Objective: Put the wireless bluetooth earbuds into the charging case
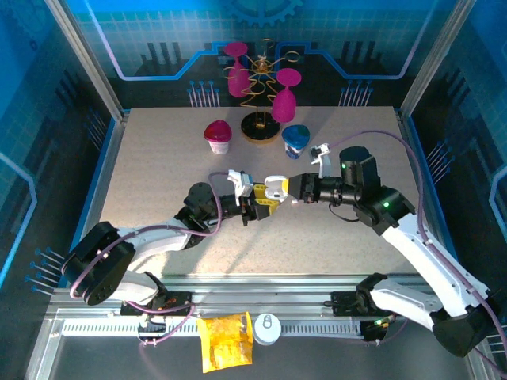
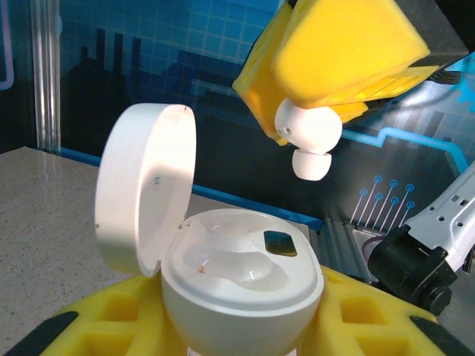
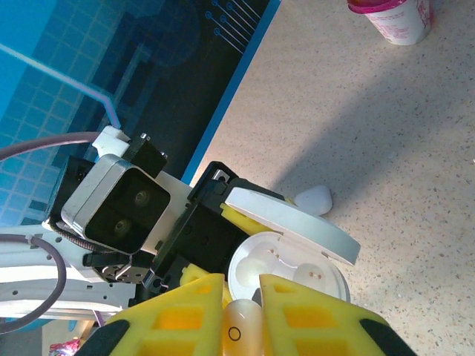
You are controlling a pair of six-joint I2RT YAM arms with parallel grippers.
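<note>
My left gripper (image 1: pixel 255 206) is shut on the white charging case (image 1: pixel 275 188), holding it above the table. The case body (image 2: pixel 241 274) sits between my yellow left fingers (image 2: pixel 104 319), with its lid (image 2: pixel 145 196) swung open and both wells bare. My right gripper (image 1: pixel 295 195) is shut on one white earbud (image 2: pixel 308 137), which hangs just above and right of the open case. In the right wrist view that earbud (image 3: pixel 243 330) is pinched between the yellow fingers (image 3: pixel 185 319), right over the case (image 3: pixel 286 271). Another small white earbud (image 3: pixel 313 198) lies on the table beyond the lid.
An upright pink-topped cup (image 1: pixel 217 136) and a blue cup (image 1: pixel 296 139) stand behind the grippers, in front of a gold rack (image 1: pixel 261 87) holding magenta glasses. A yellow bag (image 1: pixel 224 340) and a white round object (image 1: pixel 268 328) lie on the front rail.
</note>
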